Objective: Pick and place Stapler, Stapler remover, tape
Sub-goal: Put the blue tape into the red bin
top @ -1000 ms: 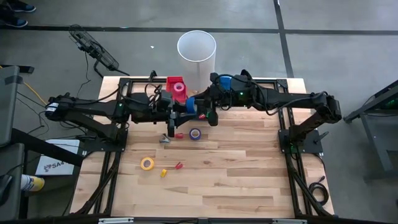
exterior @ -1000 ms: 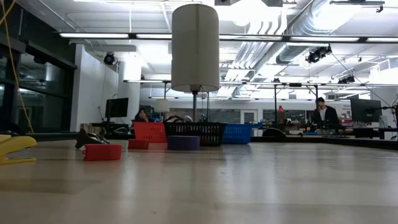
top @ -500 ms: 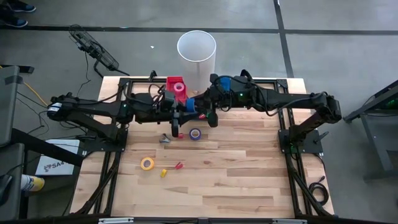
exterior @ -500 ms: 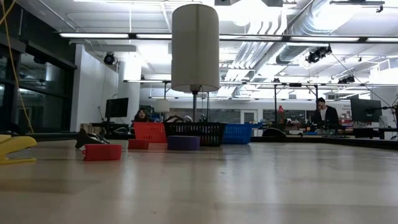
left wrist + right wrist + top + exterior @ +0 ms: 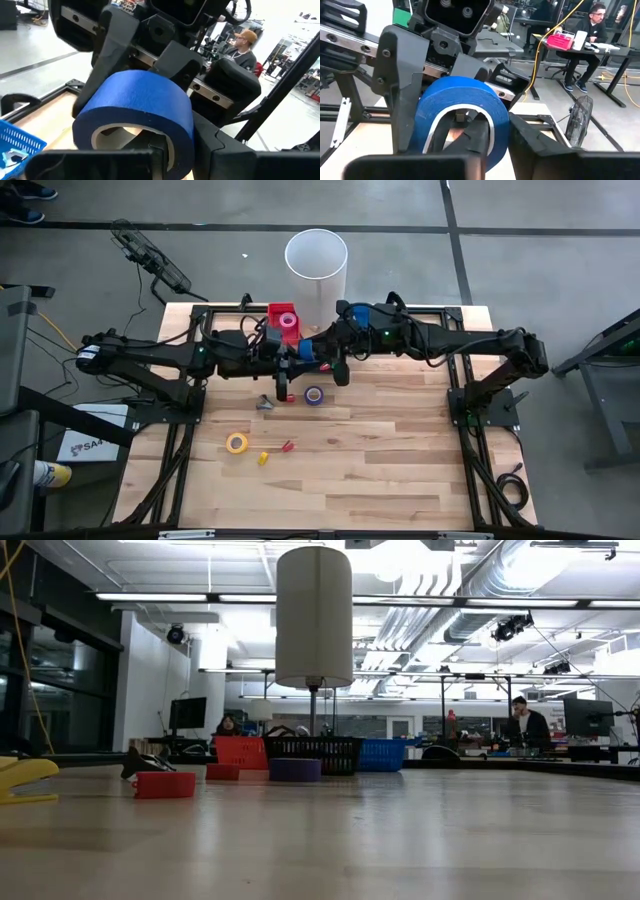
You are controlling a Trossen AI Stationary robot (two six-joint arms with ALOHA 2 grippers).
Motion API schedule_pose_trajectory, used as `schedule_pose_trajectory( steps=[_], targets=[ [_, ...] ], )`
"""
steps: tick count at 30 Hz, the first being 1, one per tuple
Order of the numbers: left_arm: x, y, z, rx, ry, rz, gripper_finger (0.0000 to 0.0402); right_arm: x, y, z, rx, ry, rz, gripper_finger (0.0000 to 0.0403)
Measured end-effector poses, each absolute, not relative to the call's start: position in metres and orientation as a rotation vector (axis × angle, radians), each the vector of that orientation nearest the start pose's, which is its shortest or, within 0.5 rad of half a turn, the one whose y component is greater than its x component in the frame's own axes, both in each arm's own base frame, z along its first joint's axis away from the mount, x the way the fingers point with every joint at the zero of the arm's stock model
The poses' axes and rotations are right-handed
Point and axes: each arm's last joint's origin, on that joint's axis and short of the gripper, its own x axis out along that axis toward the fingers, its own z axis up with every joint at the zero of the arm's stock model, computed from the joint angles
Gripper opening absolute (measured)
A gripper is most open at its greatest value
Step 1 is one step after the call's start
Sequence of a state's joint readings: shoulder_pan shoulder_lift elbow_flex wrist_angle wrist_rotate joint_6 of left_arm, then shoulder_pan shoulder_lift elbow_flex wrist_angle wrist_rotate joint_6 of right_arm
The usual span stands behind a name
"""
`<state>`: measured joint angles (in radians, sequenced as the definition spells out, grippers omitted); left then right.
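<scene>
Front of table: yellow tape (image 5: 236,443) lies flat, well apart from both arms.
Mid table: purple tape (image 5: 314,395) lies flat, near and in front of the grippers.
Blue tape (image 5: 140,95): held off the table between both grippers, at the middle of the back edge.
Left gripper (image 5: 180,150): clamped on the blue tape's wall, one finger inside the ring.
Right gripper (image 5: 497,140): faces the left one; appears to pinch the opposite wall of the same roll, one finger inside the ring.
Step (judged): hand-over; one grip must let go before the roll can travel.
Red basket (image 5: 283,315): just behind the left gripper, a pink tape (image 5: 288,321) in it.
Blue basket (image 5: 360,312): just behind the right gripper.
Key relation: the left arm is nearer the red basket; the roll goes backward from there.
</scene>
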<state>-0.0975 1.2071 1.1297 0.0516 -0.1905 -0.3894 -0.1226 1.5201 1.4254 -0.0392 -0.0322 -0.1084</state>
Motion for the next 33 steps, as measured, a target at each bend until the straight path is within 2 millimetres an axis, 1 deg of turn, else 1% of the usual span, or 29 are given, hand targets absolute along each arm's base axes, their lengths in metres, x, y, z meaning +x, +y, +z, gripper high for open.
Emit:
schedule_pose_trajectory(
  steps=[5, 8, 10, 16, 20, 22, 24, 28, 30, 33],
  targets=[
    [0.27, -0.021, 0.387, -0.383, 0.024, 0.105, 0.0038, 0.349, -0.043, 0.39, -0.07, 0.144, -0.097, 0.0137],
    [0.27, -0.021, 0.385, -0.382, 0.042, 0.109, 0.0038, 0.349, -0.043, 0.388, -0.054, 0.162, -0.104, 0.0166],
    [0.27, -0.021, 0.385, -0.382, 0.042, 0.119, 0.0038, 0.348, -0.044, 0.388, -0.051, 0.168, -0.119, 0.0177],
    [0.269, -0.019, 0.383, -0.377, 0.053, 0.17, 0.0038, 0.342, -0.044, 0.392, -0.054, 0.177, -0.155, 0.0184],
    [0.266, -0.018, 0.382, -0.373, 0.07, 0.222, 0.0038, 0.335, -0.045, 0.399, -0.065, 0.16, -0.209, 0.0185],
    [0.261, -0.017, 0.381, -0.368, 0.094, 0.258, 0.0038, 0.33, -0.047, 0.402, -0.067, 0.168, -0.237, 0.0184],
    [0.258, -0.015, 0.384, -0.375, 0.074, 0.287, 0.0038, 0.325, -0.05, 0.404, -0.067, 0.179, -0.252, 0.0184],
    [0.249, -0.012, 0.385, -0.38, 0.087, 0.37, 0.0038, 0.315, -0.056, 0.406, -0.05, 0.214, -0.273, 0.0186],
    [0.245, -0.01, 0.381, -0.38, 0.124, 0.426, 0.0038, 0.31, -0.059, 0.406, -0.036, 0.239, -0.287, 0.0186],
    [0.241, -0.002, 0.376, -0.415, 0.164, 0.507, 0.0038, 0.304, -0.064, 0.403, -0.03, 0.297, -0.303, 0.0184]
  ],
)
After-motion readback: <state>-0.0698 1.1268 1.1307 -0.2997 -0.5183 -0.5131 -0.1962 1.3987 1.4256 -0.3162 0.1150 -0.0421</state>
